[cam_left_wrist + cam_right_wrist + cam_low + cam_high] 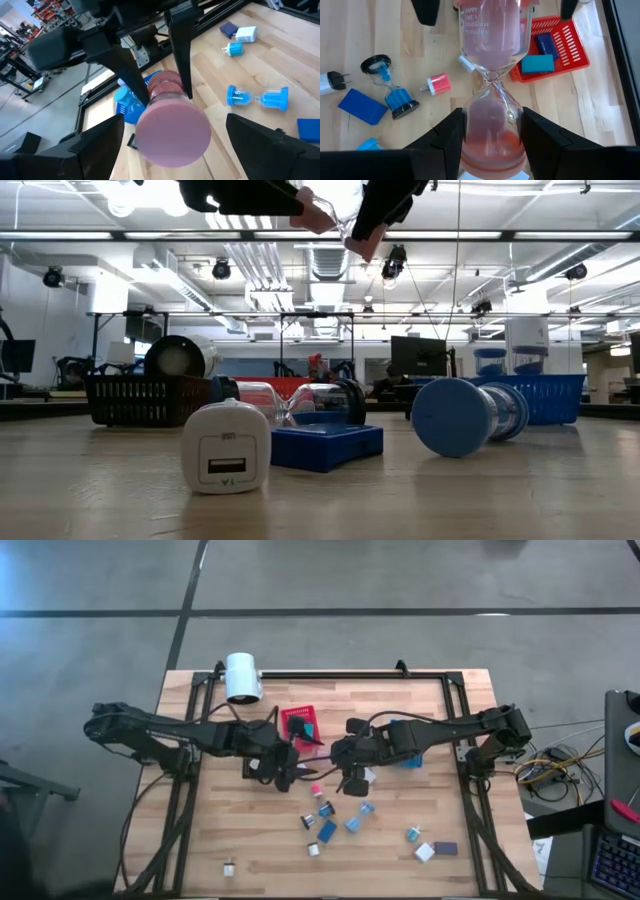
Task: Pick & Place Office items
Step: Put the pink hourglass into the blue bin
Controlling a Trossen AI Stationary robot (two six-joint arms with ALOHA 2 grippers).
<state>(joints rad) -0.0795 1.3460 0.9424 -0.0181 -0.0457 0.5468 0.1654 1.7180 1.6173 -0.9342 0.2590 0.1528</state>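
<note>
Gripping a clear, pink-capped sand timer (491, 85), right pincer (490, 137).

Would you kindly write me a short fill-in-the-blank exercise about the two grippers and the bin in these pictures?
The right gripper is shut on a clear glass hourglass holding ___ sand.
The left gripper has its fingers ___ on either side of that hourglass's round end cap.
The blue block and teal block lie in the slotted plastic bin coloured ___.
Missing words: pink; open; red.
</note>
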